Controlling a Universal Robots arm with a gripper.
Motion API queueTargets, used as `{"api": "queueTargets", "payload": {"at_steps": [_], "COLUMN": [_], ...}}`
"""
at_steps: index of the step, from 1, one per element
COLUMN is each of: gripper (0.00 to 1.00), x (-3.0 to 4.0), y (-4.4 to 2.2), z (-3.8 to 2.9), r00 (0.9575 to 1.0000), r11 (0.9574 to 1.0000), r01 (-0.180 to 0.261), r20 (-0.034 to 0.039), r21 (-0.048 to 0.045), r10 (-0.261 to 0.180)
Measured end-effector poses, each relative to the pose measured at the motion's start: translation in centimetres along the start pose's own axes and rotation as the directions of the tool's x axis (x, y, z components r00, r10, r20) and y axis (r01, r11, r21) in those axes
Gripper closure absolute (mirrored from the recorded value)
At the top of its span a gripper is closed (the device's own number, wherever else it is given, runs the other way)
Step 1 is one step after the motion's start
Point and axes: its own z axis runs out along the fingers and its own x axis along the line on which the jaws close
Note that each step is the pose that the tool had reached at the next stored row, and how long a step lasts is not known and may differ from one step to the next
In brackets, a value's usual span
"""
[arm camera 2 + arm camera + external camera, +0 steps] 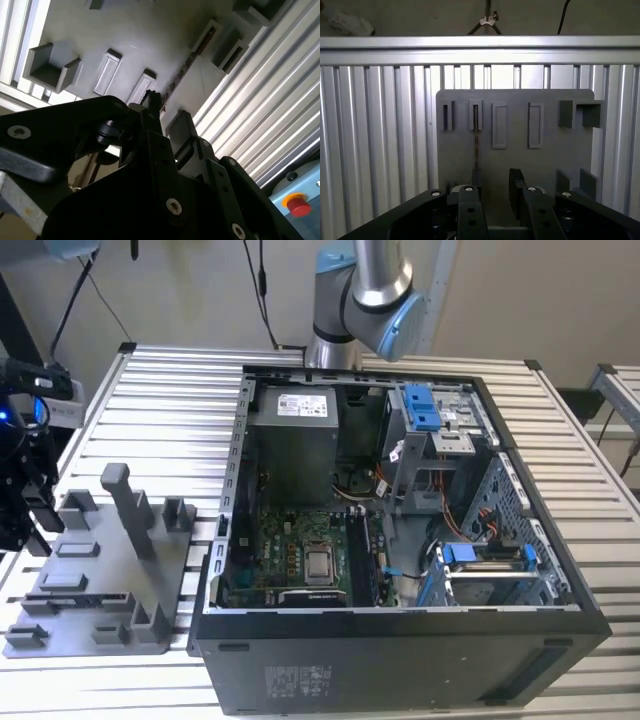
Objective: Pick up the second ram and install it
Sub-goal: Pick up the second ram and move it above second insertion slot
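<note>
- The gripper (495, 179) hangs low over the grey tray (560, 155), fingers apart.
- The ram (476, 145) stands on edge in a tray slot, close by one finger, unclamped.
- An open case (380, 660) sits beside the tray.

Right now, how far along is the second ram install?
Done: nothing of this step shows; the second ram stands on edge in the grey holder tray. In hand: nothing; the open gripper hovers near it. Left: the grasp and seating it in the open computer case.
</note>
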Motion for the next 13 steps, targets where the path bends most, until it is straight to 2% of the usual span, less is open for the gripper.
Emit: {"api": "queueTargets", "payload": {"at_steps": [11,13], "gripper": [0.64,0.64], "x": [0.33,0.34], "y": [0.03,0.04], "z": [2.01,2.11], "r00": [1.0,1.0], "r11": [1.0,1.0], "r01": [0.0,0.0], "r20": [0.0001,-0.0009], "r21": [0.0001,-0.0007], "r10": [0.0,0.0]}}
